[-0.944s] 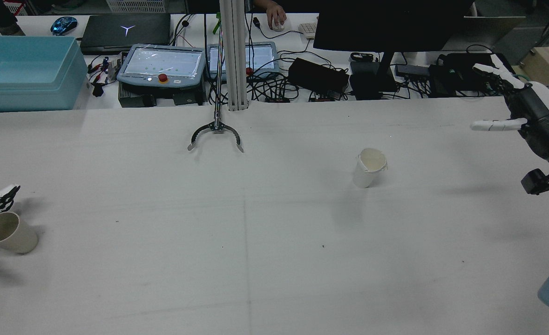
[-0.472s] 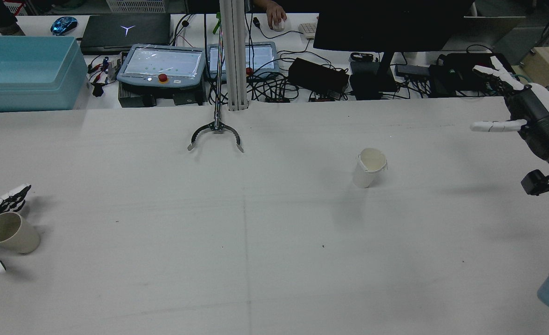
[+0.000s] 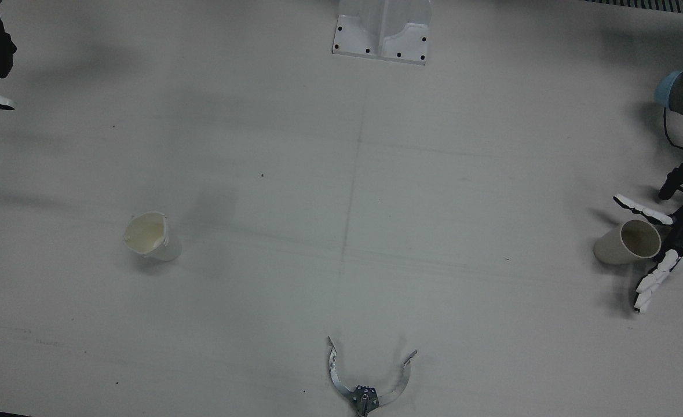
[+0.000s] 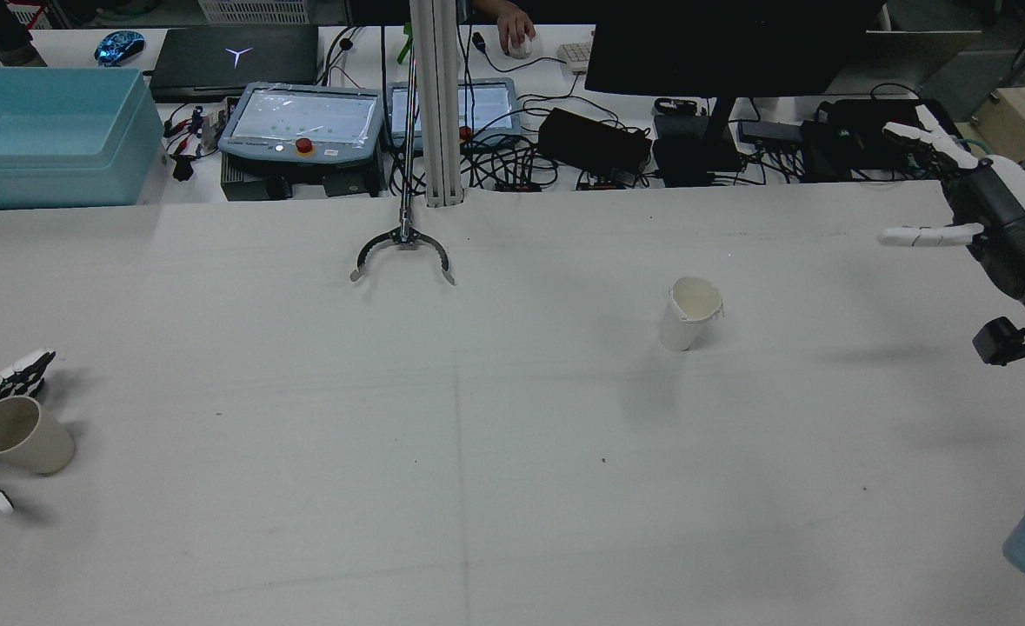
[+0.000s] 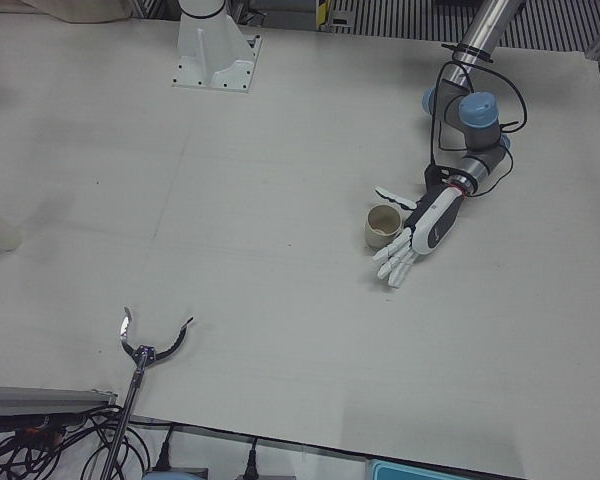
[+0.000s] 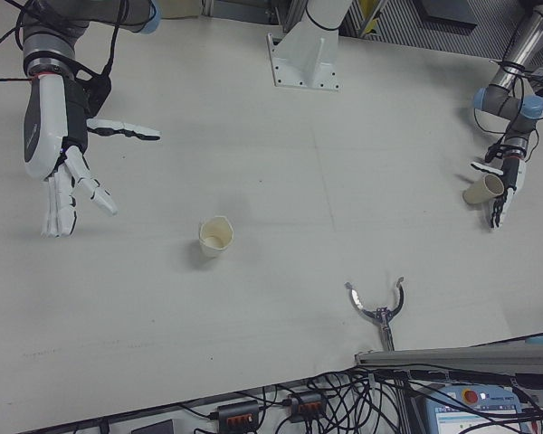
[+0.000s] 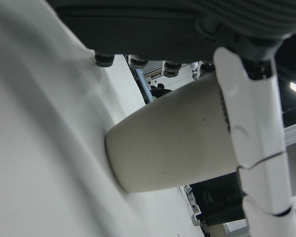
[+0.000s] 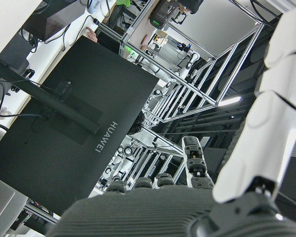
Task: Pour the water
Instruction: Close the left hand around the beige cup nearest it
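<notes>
1. The beige cup (image 4: pixel 21 435) stands near the bench's (image 4: pixel 477 435) left edge in the rear view, right in the opening of the left robot hand (image 5: pixel 420 228); in the left-front view the fingers (image 5: pixel 395 265) stretch past one side of the cup and a single finger passes the other side.
2. The white paper cup (image 4: pixel 690 313) stands alone on the right half of the bench, well apart from the right robot hand (image 6: pixel 59 154), which hangs in the air over the far right edge.
3. The beige cup is a plain tapered tumbler, upright with its mouth up; whether it holds anything cannot be told. The white paper cup has a crumpled, uneven rim and a cream-coloured inside.
4. The left robot hand is spread, fingers straight and apart. In the left hand view the cup (image 7: pixel 177 143) lies just beside the palm with one finger (image 7: pixel 251 143) crossing in front of it; whether that finger presses the wall cannot be told. The hand has not closed around the cup.
5. The right robot hand holds nothing, with its fingers splayed wide.
6. A metal claw tool (image 4: pixel 403 252) lies on the bench near the far middle, well apart from both cups.
</notes>
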Action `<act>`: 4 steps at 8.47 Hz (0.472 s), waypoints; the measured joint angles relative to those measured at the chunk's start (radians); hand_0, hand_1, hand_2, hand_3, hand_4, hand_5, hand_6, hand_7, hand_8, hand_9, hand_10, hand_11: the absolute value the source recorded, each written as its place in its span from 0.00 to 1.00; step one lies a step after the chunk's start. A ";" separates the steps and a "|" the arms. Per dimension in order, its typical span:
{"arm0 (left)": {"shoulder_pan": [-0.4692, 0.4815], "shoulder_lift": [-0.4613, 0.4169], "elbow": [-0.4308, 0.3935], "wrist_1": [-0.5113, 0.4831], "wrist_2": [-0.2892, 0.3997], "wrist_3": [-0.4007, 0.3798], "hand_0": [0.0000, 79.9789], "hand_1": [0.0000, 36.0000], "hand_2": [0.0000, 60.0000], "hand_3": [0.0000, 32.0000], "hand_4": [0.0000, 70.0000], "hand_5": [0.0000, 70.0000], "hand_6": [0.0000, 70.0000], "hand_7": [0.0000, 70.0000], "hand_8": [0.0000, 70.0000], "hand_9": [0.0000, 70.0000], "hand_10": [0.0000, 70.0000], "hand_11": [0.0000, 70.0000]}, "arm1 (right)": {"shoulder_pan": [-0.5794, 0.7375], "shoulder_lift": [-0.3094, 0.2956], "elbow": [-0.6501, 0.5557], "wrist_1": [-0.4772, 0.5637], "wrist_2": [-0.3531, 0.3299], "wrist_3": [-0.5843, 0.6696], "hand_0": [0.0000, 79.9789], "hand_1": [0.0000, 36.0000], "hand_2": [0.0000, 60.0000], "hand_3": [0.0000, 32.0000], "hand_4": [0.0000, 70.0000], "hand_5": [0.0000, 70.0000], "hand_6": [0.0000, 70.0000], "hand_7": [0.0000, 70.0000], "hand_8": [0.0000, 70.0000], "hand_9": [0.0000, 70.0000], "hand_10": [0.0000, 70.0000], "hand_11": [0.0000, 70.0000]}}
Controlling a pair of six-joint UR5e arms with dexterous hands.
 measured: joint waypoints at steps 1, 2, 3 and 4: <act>0.000 0.000 0.000 0.001 0.000 0.000 0.69 0.55 0.16 0.00 0.41 0.43 0.00 0.09 0.00 0.00 0.02 0.05 | 0.000 0.000 -0.001 0.000 0.000 0.000 0.59 0.38 0.14 0.00 0.16 0.17 0.01 0.08 0.00 0.02 0.00 0.00; 0.000 0.000 0.001 0.004 0.001 -0.001 0.68 0.71 0.69 0.00 0.70 0.57 0.02 0.09 0.00 0.00 0.04 0.08 | 0.000 0.000 -0.001 0.000 0.000 0.000 0.59 0.37 0.14 0.00 0.15 0.18 0.01 0.08 0.00 0.02 0.00 0.00; 0.000 0.000 0.001 0.010 0.001 -0.001 0.69 0.93 1.00 0.00 1.00 0.70 0.06 0.16 0.00 0.02 0.07 0.13 | -0.001 0.000 -0.001 0.000 0.000 0.000 0.59 0.37 0.14 0.00 0.15 0.18 0.01 0.08 0.00 0.02 0.00 0.00; 0.001 -0.001 -0.002 0.020 0.001 -0.003 0.69 1.00 1.00 0.00 1.00 0.98 0.12 0.25 0.06 0.12 0.11 0.19 | -0.001 0.000 -0.001 0.000 0.000 0.000 0.59 0.37 0.14 0.00 0.15 0.18 0.01 0.08 0.00 0.02 0.00 0.00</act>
